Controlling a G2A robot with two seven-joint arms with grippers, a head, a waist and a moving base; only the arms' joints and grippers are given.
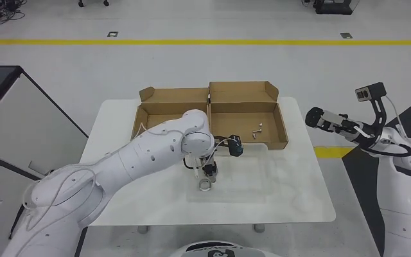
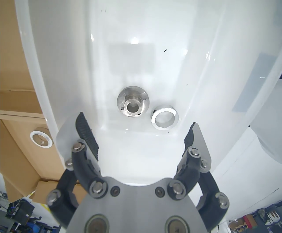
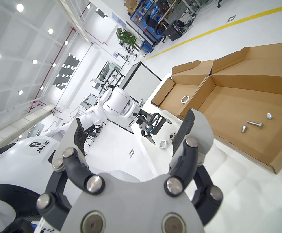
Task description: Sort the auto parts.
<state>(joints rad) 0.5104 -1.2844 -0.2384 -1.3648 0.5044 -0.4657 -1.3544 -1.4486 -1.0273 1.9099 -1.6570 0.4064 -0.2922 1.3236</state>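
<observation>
My left arm stretches from the near left across the table (image 1: 302, 186) to its middle. The wrist is bent down, so my left gripper (image 2: 137, 132) hangs over a shallow white tray (image 2: 66, 66). Its fingers (image 2: 86, 130) are spread wide with nothing between them. My right arm is folded up off the right edge of the table. My right gripper (image 3: 134, 124) points back toward the boxes, and it too is wide open and holds nothing.

Two loose parts lie on the tray floor just past my left fingertips. One is a flanged hub (image 2: 133, 104), a round steel disc with small holes in its rim and a short tube standing up from its centre. Just beside it a metal ring (image 2: 164, 117) lies flat, plain and bright. I cannot tell whether the two touch.

Two open cardboard boxes stand side by side on the far part of the table, just beyond the tray. The left box (image 1: 173, 95) holds a white ring (image 2: 41, 138) lying flat on its bottom. The right box (image 1: 244, 92) holds a bolt (image 3: 255, 124) and two short silver pieces (image 3: 243, 128) near it.

The table is white with rounded corners and stands on a pale floor (image 1: 205, 64). A yellow line (image 1: 205, 42) runs across the floor, well beyond the boxes. Far off in the hall there are blue racks (image 3: 141, 15) and a green plant (image 3: 126, 36) under rows of ceiling lamps.
</observation>
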